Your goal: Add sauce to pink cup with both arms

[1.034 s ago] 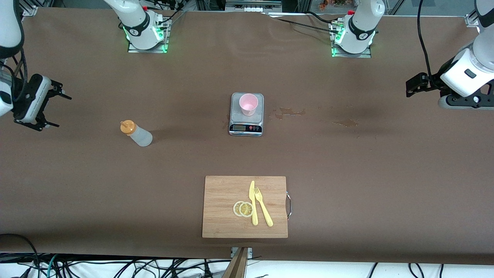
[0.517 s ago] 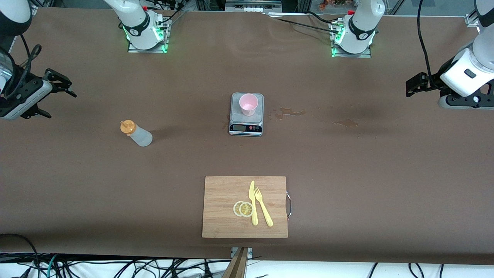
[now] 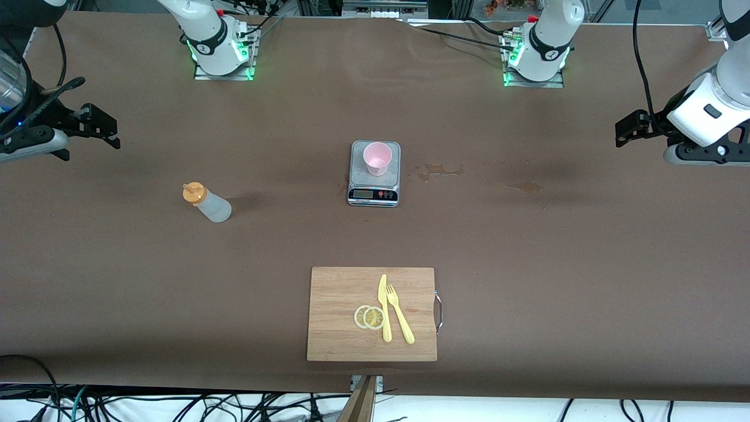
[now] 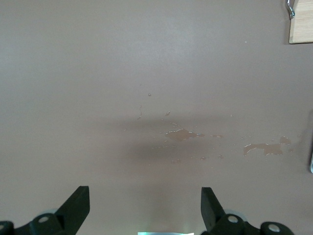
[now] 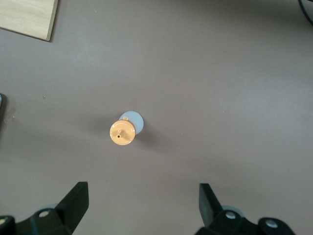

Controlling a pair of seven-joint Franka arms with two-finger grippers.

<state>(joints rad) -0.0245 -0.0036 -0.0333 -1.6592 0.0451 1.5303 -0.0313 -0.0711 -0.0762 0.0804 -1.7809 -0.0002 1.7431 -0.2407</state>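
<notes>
Pink cup (image 3: 377, 157) stands upright on the small scale (image 3: 375, 173) at the middle of the table (image 3: 117, 281) in the front view, and I cannot see whether any sauce lies in it; the sauce bottle (image 3: 208, 203), clear with an orange cap, stands well apart from it toward my right arm's end. Nearer to the camera lies a wooden cutting board (image 3: 351, 293) with lemon slices (image 3: 370, 317), a knife (image 3: 384, 308) and a fork (image 3: 399, 313). My right gripper (image 3: 96, 126) hangs over that end of the table, and my left gripper (image 3: 631, 128) waits over the left arm's end, near some sauce stains (image 3: 439, 170) on the table. Such a scene would fit a bottle waiting to be fetched as well as one set back after pouring, so I bid no move; I only judge that any grasp on the bottle wants my fingers square across its soft body, below the cap, squeezing gently. From my left wrist view, my fingers (image 4: 78, 205) stand wide apart with nothing between them, over bare table and the stains, a corner of the board at the edge. From my right wrist view, my fingers (image 5: 208, 200) are likewise spread wide and hold nothing; the bottle's orange cap (image 5: 122, 132) shows from above, off-centre between them, so I judge centring over it would matter before any descent.
</notes>
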